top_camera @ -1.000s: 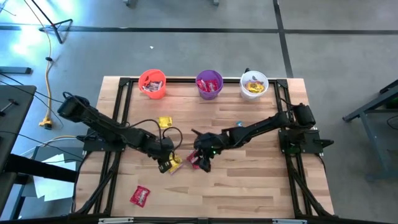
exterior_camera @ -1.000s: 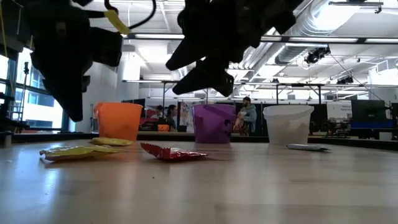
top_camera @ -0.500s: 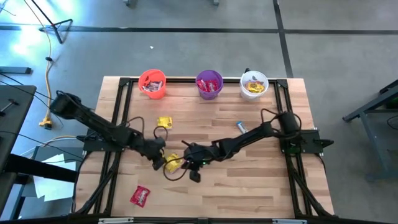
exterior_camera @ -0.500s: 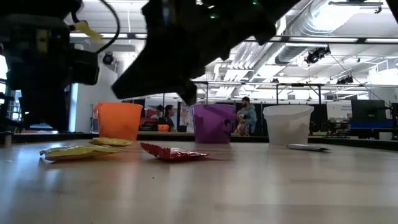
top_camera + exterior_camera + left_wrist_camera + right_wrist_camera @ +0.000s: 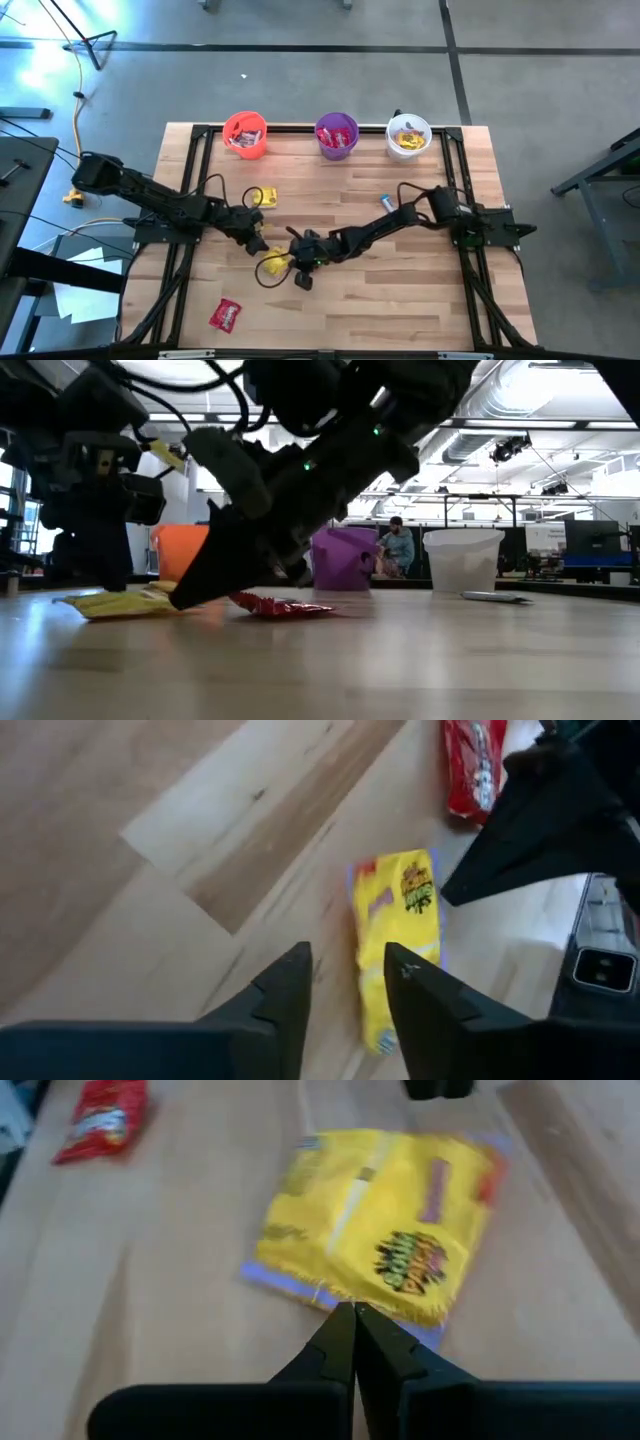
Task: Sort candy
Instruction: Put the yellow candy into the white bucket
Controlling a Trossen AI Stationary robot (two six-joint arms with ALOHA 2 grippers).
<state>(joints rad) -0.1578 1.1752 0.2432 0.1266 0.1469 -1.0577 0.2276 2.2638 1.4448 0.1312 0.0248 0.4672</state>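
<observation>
A yellow candy packet [image 5: 273, 265] lies flat on the wooden table between my two grippers. My right gripper [image 5: 352, 1318] is shut, slanting down from the table's right, its tips at the packet's edge [image 5: 330, 1295]. My left gripper [image 5: 348, 965] hangs open just above the table on the packet's left side. A red packet [image 5: 475, 765] lies flat just beyond the yellow one, partly behind the right gripper in the low view [image 5: 285, 605]. My right gripper's shut fingertips [image 5: 345, 1325] stand right at the near edge of the yellow packet [image 5: 380, 1220], low over the table. I cannot tell whether they touch it. The packet lies flat. My left gripper touches nothing that shows.
An orange cup [image 5: 245, 135], a purple cup [image 5: 336, 135] and a white cup [image 5: 408, 137] stand along the far edge, each with candy inside. Loose on the table are another yellow packet [image 5: 263, 197], a blue bar [image 5: 385, 203] and a red packet [image 5: 225, 315].
My right gripper has gone toward the table's left and down to the tabletop beside the yellow packet, and it has shut. My left gripper has drawn back toward the table's left and far side, off the yellow packet, which stays flat on the table.
</observation>
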